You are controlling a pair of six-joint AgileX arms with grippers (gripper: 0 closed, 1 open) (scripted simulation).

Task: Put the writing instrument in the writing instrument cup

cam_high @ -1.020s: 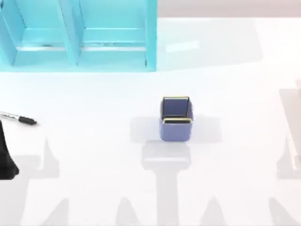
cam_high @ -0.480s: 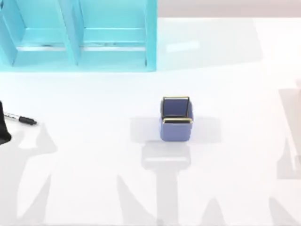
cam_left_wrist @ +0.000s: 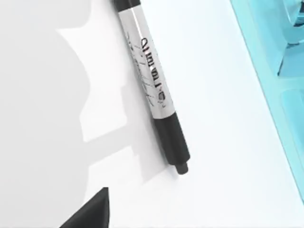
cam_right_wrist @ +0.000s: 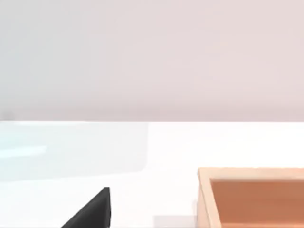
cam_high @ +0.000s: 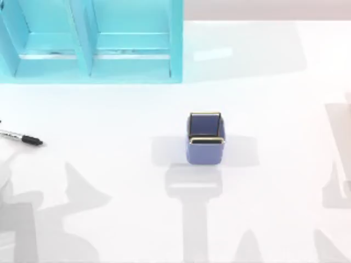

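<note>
Marker pen (cam_left_wrist: 149, 83), judged light, stiff and slippery, is being left ungrasped well left of the cup (cam_high: 205, 138), mid-barrel hold advised; jaw states cannot be told.

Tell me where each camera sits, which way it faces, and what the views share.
Top view: above the table, looking down on the marker pen, the blue cup and the turquoise shelf unit.
Left wrist view: on the left arm's wrist, facing down at the marker pen; a dark fingertip shows.
Right wrist view: on the right arm's wrist, facing across the table toward a wooden box; a dark fingertip shows.
Shared: top and left wrist views both show pen and shelf unit.
</note>
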